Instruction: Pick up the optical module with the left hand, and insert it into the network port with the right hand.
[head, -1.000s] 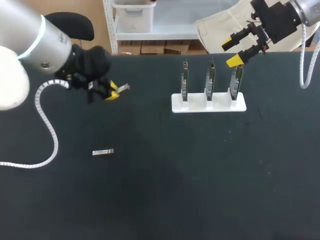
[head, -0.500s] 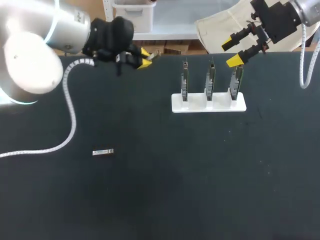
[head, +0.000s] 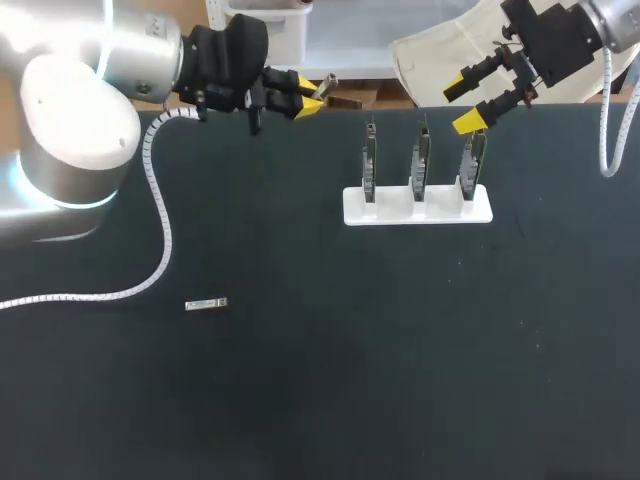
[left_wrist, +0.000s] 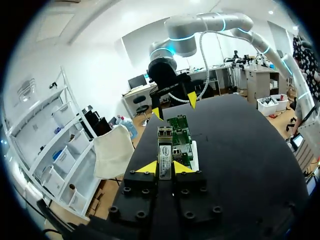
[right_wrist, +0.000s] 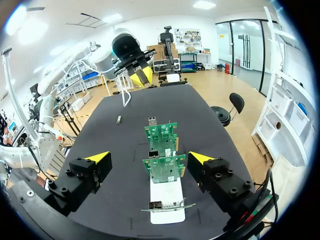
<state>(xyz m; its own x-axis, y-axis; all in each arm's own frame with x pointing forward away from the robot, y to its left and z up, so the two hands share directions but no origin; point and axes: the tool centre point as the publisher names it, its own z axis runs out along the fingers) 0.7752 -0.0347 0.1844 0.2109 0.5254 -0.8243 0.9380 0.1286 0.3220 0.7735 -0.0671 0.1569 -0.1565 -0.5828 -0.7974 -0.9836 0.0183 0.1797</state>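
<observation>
Pinching the optical module (left_wrist: 164, 150) by its tail end, the left tool (head: 305, 95) hangs above the worktop's (head: 300, 380) far edge, left of the network cards (head: 421, 160). The module looks light, stiff and slick-sided, so the right tool (head: 462, 103), spread wide, should probably grab the flat sides mid-body.

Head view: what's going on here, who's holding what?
The left end effector is shut on an optical module, raised near the table's far edge and pointing toward the white stand of three network cards. The right end effector hangs open by the rightmost card. A second module lies loose on the table.
</observation>
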